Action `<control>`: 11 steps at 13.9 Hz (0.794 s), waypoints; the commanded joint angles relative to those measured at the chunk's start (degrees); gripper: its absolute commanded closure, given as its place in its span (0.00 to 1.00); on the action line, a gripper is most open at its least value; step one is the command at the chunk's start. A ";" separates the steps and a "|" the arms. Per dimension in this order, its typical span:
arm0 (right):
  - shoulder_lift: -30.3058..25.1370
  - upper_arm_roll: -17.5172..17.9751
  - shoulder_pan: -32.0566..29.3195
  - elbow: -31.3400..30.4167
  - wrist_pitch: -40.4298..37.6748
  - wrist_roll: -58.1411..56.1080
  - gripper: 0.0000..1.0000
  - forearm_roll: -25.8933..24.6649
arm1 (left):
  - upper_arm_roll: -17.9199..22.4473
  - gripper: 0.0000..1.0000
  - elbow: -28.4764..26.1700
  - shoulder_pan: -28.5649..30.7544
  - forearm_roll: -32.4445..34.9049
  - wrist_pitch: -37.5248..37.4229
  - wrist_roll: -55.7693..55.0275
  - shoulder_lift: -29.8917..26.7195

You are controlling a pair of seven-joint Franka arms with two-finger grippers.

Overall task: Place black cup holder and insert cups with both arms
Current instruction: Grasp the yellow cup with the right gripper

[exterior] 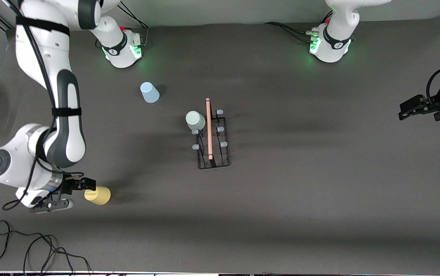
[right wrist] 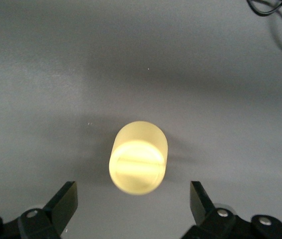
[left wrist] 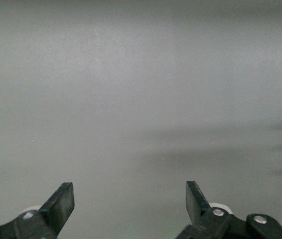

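Note:
The black cup holder point(exterior: 213, 153) stands mid-table with its wood bar handle point(exterior: 208, 128) on top. A mint green cup point(exterior: 195, 120) sits upturned on one of its pegs, on the side toward the right arm. A light blue cup point(exterior: 149, 92) rests on the table nearer the right arm's base. The yellow cup point(exterior: 98, 195) point(right wrist: 138, 159) stands upside down, base up toward my right gripper point(exterior: 84, 188) point(right wrist: 133, 199), which is open just short of it and not touching. My left gripper point(exterior: 407, 110) point(left wrist: 130, 201) waits open over bare table at the left arm's end.
Loose black cables point(exterior: 32, 249) curl along the table edge nearest the front camera, near the right arm; a loop of cable point(right wrist: 280, 20) also shows in the right wrist view. Several pale-tipped pegs point(exterior: 223, 144) on the holder carry nothing.

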 commanded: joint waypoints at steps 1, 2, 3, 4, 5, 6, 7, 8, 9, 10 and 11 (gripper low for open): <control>4.45 0.49 -0.96 3.83 1.99 -1.57 0.00 2.98 | 0.39 0.00 0.25 -0.48 0.13 -1.03 -0.29 -0.32; 5.06 1.45 -0.96 3.83 3.22 -1.57 0.00 3.76 | 0.39 0.00 0.25 -0.48 0.31 -1.03 -0.29 -0.32; 5.68 2.16 -0.96 3.65 3.93 -1.57 0.00 4.29 | 0.39 0.00 0.25 -0.39 0.13 -0.95 -0.20 -0.32; 5.77 2.34 -0.96 3.30 4.02 -1.57 0.00 4.47 | 0.39 0.00 0.25 -0.39 0.13 -0.86 -0.20 -0.23; 5.95 2.34 -0.96 3.12 3.94 -1.48 0.00 4.56 | 0.39 0.00 0.16 -0.39 0.13 -0.77 -0.20 -0.14; 5.95 2.34 -0.96 2.95 3.59 -1.40 0.07 4.48 | 0.39 0.00 0.16 -0.39 0.13 -0.68 -0.20 0.03; 5.95 2.34 -0.96 2.42 3.41 -1.57 0.10 4.48 | 0.39 0.00 0.16 -0.31 0.13 -0.68 -0.20 0.04; 5.69 2.34 -0.96 1.38 3.41 -1.66 0.10 4.48 | 0.39 0.00 0.16 -0.13 0.13 -0.68 -0.11 0.04; 5.68 2.34 -0.96 0.93 3.41 -1.75 0.10 4.48 | 0.39 0.00 0.08 -0.04 0.13 -0.51 -0.11 0.04; 5.68 2.34 -0.96 0.49 3.41 -1.83 0.16 4.39 | 0.39 0.00 0.07 -0.04 0.13 -0.24 -0.11 0.04; 5.60 2.26 -1.05 -0.04 3.41 -1.92 0.16 4.13 | 0.48 0.00 0.07 0.04 0.13 -0.16 -0.11 0.12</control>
